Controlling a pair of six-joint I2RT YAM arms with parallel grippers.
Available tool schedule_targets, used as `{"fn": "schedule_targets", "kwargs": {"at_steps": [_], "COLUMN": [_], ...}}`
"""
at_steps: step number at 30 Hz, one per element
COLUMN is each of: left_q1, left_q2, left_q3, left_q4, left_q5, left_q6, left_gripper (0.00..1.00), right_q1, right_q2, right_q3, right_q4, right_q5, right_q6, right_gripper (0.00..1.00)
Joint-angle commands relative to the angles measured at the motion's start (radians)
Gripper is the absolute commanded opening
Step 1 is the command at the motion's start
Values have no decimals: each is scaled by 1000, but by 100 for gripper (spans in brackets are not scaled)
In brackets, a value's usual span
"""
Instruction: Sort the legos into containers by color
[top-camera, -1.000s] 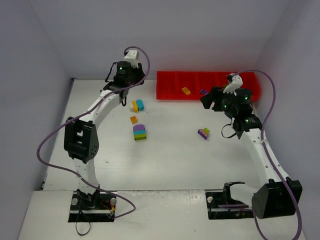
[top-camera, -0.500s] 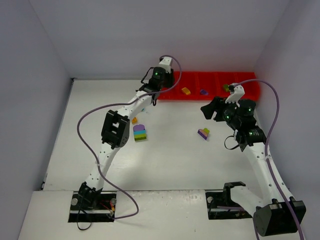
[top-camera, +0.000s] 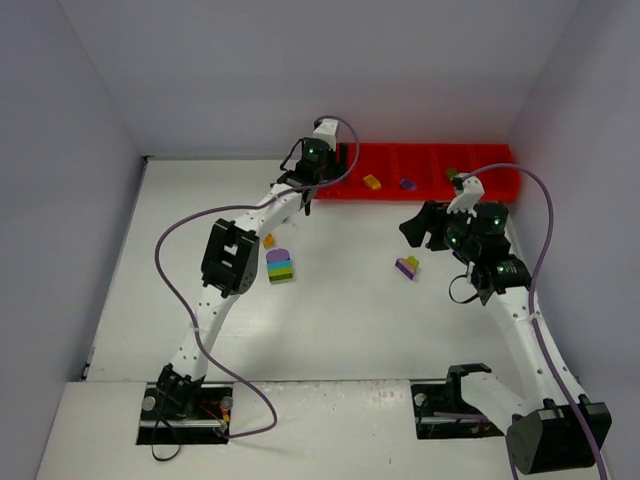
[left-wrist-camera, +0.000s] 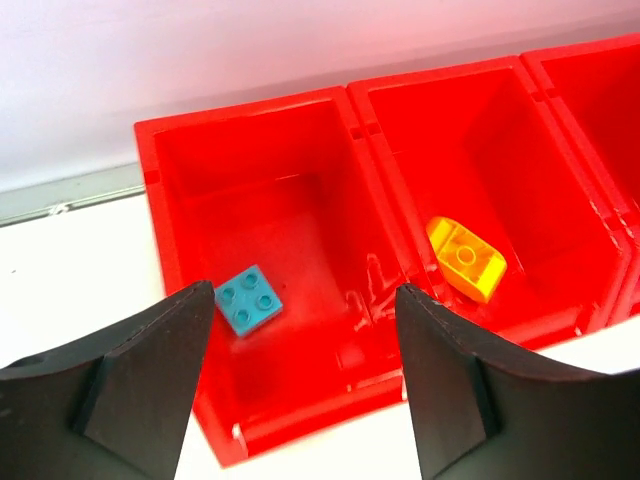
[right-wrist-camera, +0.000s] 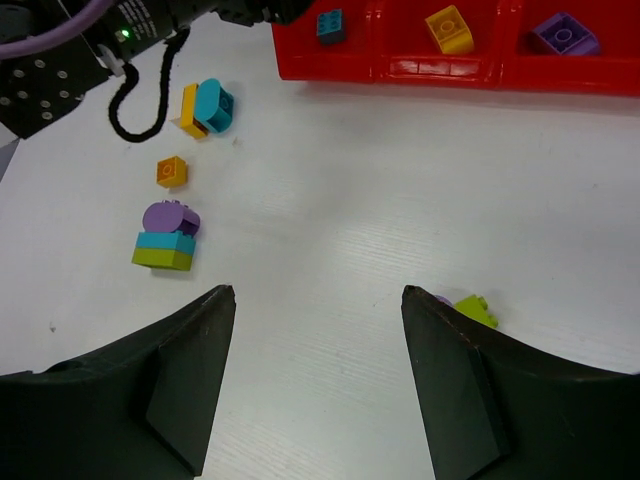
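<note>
The red tray (top-camera: 430, 160) lies along the back of the table. My left gripper (top-camera: 328, 168) is open and empty over its leftmost compartment (left-wrist-camera: 290, 190), where a teal brick (left-wrist-camera: 248, 299) lies. A yellow brick (left-wrist-camera: 466, 259) lies in the second compartment, a purple brick (right-wrist-camera: 563, 35) in the third, and an olive one (top-camera: 452, 174) further right. My right gripper (top-camera: 415, 228) is open and empty above the table, just up and right of a purple-and-green pair (right-wrist-camera: 470, 308). A purple-teal-green stack (right-wrist-camera: 167, 237), an orange brick (right-wrist-camera: 171, 171) and a yellow-teal pair (right-wrist-camera: 205, 107) lie at the left.
The left arm (top-camera: 225, 255) stretches diagonally over the table's left half, partly covering the yellow-teal pair in the top view. Grey walls close in the back and both sides. Purple cables loop off both arms.
The left arm has swung right, from above the loose bricks to the tray's left end. The right gripper has drawn back from the tray toward the purple-and-green pair.
</note>
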Motion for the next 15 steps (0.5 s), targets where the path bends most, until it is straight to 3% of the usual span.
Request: {"fn": "schedule_targets", "kwargs": {"at_steps": [1,6,12,15], "left_q1": [2,2,7,38], "left_q2": [-199,-398,-626,-729], "left_q3": [-20,-170,-396,-500], "left_q4": [73,-31,-298,-447], "left_q5": [-14,-38,-176,-170], "left_q6": [18,-25,-84,-174], "left_gripper": [67,68,68,68], "right_q1": [1,17,80,132], "right_q2": [28,60,112,135], "right_q3": [22,24,41,50], "right_q4": [43,40,39,39], "right_q5": [-35,-27,26,74], "right_q6": [-10,-6,2,5], "right_gripper": [64,64,64,64]}}
